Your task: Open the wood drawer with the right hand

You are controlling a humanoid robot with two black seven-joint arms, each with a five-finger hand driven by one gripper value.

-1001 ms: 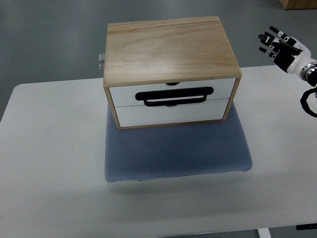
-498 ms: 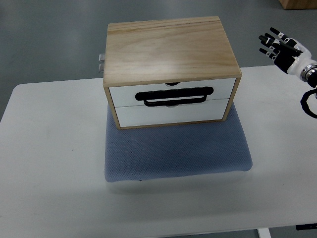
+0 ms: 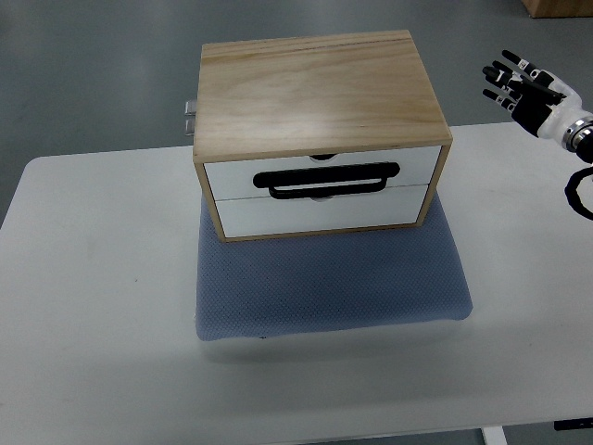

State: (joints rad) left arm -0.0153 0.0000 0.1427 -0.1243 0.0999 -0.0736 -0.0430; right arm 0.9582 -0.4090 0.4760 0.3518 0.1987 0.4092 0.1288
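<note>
A wooden drawer box (image 3: 320, 88) with two white drawer fronts stands on a blue-grey mat (image 3: 329, 278) on the white table (image 3: 93, 297). Both drawers are closed, and a black handle (image 3: 329, 179) runs across the seam between them. My right hand (image 3: 519, 85) hovers at the far right edge, above the table's back corner, well to the right of the box. Its black fingers are spread and hold nothing. The left arm does not show.
A black cable loop (image 3: 579, 190) hangs by the right wrist at the picture's right edge. A small metal fitting (image 3: 189, 116) sticks out from the box's back left side. Grey floor lies beyond the table.
</note>
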